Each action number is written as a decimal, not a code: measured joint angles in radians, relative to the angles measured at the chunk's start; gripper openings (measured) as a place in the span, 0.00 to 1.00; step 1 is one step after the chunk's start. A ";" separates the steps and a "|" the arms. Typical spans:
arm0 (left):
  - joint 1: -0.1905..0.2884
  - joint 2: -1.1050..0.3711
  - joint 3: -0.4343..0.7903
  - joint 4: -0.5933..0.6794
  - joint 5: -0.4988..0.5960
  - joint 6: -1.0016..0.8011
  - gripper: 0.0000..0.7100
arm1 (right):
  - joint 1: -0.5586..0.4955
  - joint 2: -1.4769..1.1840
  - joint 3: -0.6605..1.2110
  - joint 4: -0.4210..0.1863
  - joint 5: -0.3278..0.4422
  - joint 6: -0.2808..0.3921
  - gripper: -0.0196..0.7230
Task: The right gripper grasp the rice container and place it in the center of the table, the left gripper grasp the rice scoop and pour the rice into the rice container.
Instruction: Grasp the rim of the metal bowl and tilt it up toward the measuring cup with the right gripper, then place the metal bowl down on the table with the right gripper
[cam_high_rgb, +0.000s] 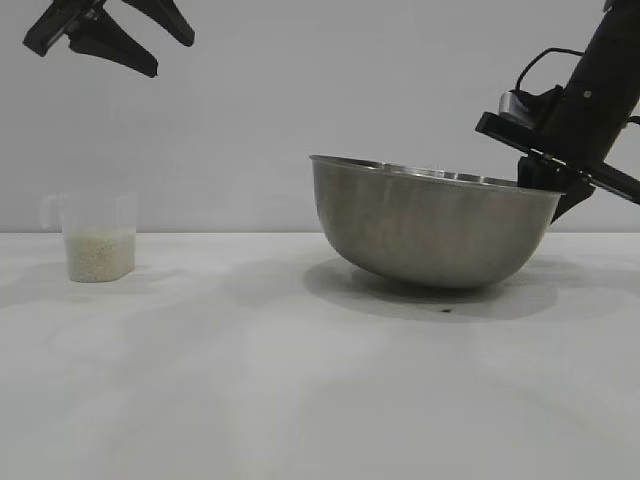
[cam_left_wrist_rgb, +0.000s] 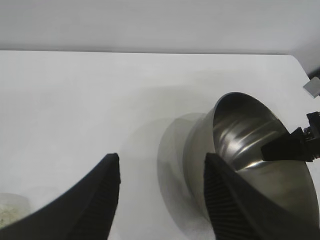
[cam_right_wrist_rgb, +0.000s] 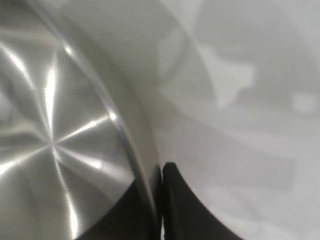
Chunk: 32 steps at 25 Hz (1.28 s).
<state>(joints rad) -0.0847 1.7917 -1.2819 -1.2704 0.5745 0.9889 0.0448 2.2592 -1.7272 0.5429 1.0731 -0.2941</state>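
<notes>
Right gripper (cam_high_rgb: 556, 192) at right of frame, fingers clamped on the rim of the steel rice container (cam_high_rgb: 430, 228), which sits tilted, centre-right on the white table (cam_high_rgb: 300, 380). Left gripper (cam_high_rgb: 128, 42) upper left, raised, fingers apart, empty. Rice scoop (cam_high_rgb: 98, 238) far left on the table, part filled with rice (cam_high_rgb: 99, 256).

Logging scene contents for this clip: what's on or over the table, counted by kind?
Steel mixing bowl: 1
Translucent measuring cup with rice: 1
Robot claws: 2, the left claw open up high, the right claw shut on the bowl's rim
Total: 4
</notes>
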 joint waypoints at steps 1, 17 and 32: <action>0.000 0.000 0.000 0.000 0.000 0.000 0.46 | 0.000 0.000 0.000 0.000 0.002 0.000 0.03; 0.000 0.000 0.000 -0.002 0.000 0.000 0.46 | 0.023 -0.096 0.000 -0.024 0.103 -0.049 0.03; 0.000 0.000 0.000 -0.002 0.000 0.000 0.46 | 0.235 -0.096 0.000 -0.138 0.106 -0.061 0.03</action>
<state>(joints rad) -0.0847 1.7917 -1.2819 -1.2725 0.5745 0.9889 0.2795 2.1630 -1.7272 0.4046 1.1794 -0.3548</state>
